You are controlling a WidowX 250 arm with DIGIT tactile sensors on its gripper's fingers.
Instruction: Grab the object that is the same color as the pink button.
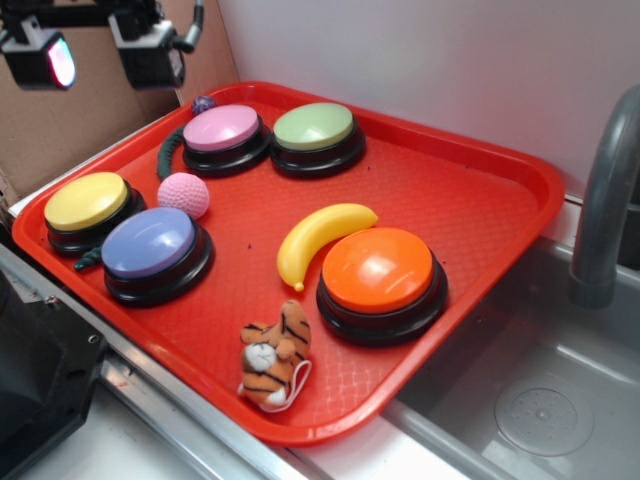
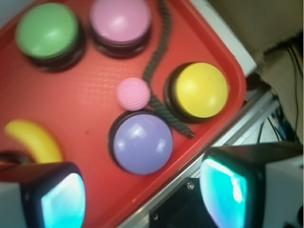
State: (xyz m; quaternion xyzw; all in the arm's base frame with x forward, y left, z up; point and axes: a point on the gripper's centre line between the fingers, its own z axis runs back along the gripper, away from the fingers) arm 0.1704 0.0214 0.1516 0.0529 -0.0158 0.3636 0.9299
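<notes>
Five push buttons stand on the red tray (image 1: 500, 170): one pink button (image 1: 222, 128), one green button (image 1: 314, 127), one yellow button (image 1: 87, 201), one lavender-blue button (image 1: 149, 243) and one orange button (image 1: 378, 271). There is one small pink ball (image 1: 184, 194), one yellow banana (image 1: 320, 236), one striped tiger plush (image 1: 276, 355) and one dark green rope (image 1: 169, 148).

The pink ball lies on the tray's bare floor between the yellow, lavender-blue and pink buttons, just beside the lavender-blue one and near the rope. The tray rests on the table (image 1: 160, 425), next to a sink (image 1: 540, 400) with a grey faucet (image 1: 605, 190).

The tool (image 1: 95, 50) hangs above the tray's far left corner, well apart from the ball, its two fingers spread wide with nothing between them.

In the wrist view the picture is blurred; the banana lies just inside the left edge, the orange button shows only as a dark sliver, and the tiger is out of view. The rope's middle passes behind the buttons in the exterior view.
</notes>
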